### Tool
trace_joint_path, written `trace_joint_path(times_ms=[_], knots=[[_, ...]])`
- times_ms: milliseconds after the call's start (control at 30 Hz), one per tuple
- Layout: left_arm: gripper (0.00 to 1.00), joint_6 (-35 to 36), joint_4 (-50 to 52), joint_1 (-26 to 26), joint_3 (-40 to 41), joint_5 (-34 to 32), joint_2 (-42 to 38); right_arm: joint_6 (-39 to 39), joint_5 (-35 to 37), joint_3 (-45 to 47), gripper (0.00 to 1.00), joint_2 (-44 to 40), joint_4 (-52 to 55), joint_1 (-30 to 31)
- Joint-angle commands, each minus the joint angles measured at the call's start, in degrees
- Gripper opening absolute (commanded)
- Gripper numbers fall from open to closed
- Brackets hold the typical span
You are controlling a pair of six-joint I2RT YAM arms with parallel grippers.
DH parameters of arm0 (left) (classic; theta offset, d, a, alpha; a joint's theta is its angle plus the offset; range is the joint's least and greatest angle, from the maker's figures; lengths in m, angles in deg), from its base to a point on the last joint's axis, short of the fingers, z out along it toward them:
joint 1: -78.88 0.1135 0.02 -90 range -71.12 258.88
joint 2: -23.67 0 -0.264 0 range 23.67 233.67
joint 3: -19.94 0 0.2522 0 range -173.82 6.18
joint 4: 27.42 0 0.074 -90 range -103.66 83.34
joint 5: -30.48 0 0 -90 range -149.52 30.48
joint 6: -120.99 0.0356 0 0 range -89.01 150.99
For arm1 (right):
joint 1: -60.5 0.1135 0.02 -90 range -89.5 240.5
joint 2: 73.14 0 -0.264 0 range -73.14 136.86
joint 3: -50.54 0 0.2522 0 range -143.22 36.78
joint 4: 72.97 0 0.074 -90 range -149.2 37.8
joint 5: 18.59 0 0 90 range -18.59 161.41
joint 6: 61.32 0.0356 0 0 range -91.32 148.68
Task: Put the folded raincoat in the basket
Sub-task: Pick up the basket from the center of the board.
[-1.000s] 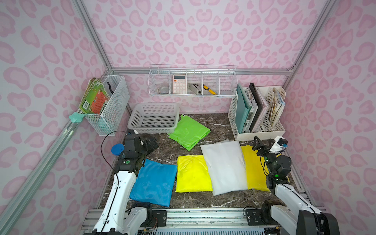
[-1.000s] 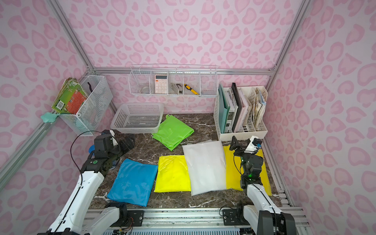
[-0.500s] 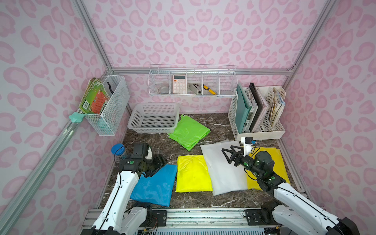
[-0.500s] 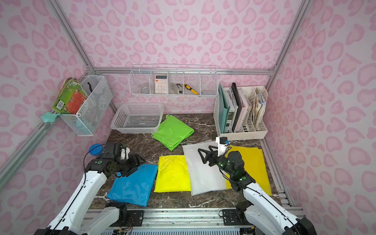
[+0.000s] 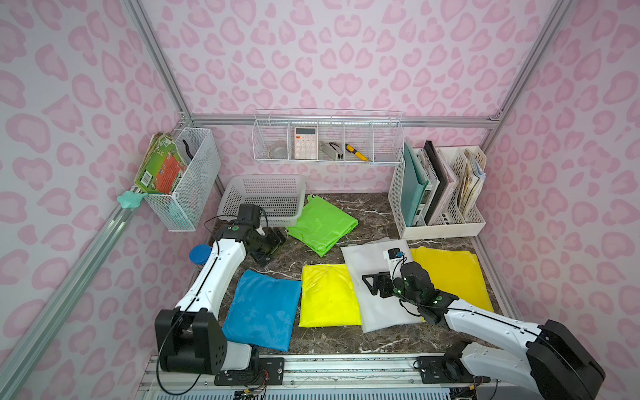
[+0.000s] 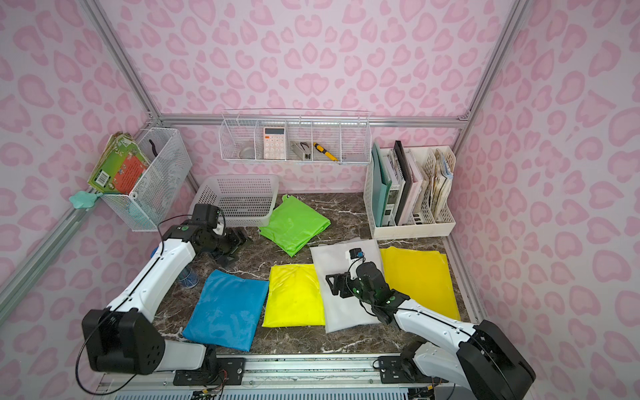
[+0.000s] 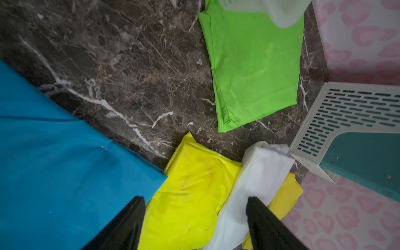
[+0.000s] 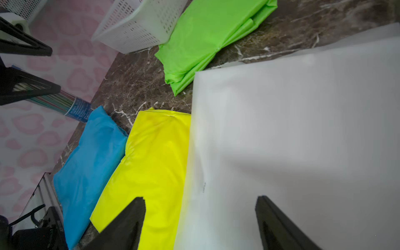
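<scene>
Readable text: none. Calculator (image 5: 305, 142) keys above the basket (image 5: 231, 199), book (image 5: 161, 168) barcode left of it, and bottle label (image 8: 78, 110) are all showing too blurred.

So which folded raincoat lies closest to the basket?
The green raincoat, right beside the basket; the blue, white and two yellow ones lie farther off.
</scene>
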Motion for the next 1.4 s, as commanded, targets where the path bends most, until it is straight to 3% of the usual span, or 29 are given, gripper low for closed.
trace_joint_path(times_ms=[0, 333, 633, 733, 933, 1100, 1233, 1367], knots=[[0.78, -6.0, -0.9, 0.7, -6.5, -4.2, 6.3, 1.4, -1.6, 0.2, 0.81, -0.3, -2.2, -0.2], [0.74, -14.7, 0.9, 3.4, -29.3, -11.6, 27.0, 1.9, -3.8, 2.5, 0.81, -0.9, -5.3, -1.9], [0.74, -16.2, 6.4, 3.5, -37.4, -15.1, 36.4, 2.3, -4.7, 3.3, 0.81, -1.2, -6.4, -2.6], [0.57, -15.5, 6.0, 3.7, -38.7, -14.3, 38.7, 2.3, -5.0, 3.4, 0.81, -1.3, -6.2, -2.8], [0.51, -15.0, 6.6, 3.6, -39.5, -14.1, 40.9, 2.6, -5.9, 4.0, 0.81, -1.6, -7.1, -3.5], [0.25, -13.5, 6.2, 3.5, -38.3, -12.9, 40.0, 3.0, -6.0, 4.5, 0.81, -1.6, -7.7, -3.7], [0.11, -11.5, 6.2, 3.5, -37.3, -11.7, 38.1, 3.0, -6.2, 4.3, 0.81, -1.1, -7.8, -3.9], [0.06, -9.4, 6.3, 3.2, -35.2, -9.5, 35.4, 3.3, -6.4, 4.2, 0.81, -0.8, -7.8, -4.1]])
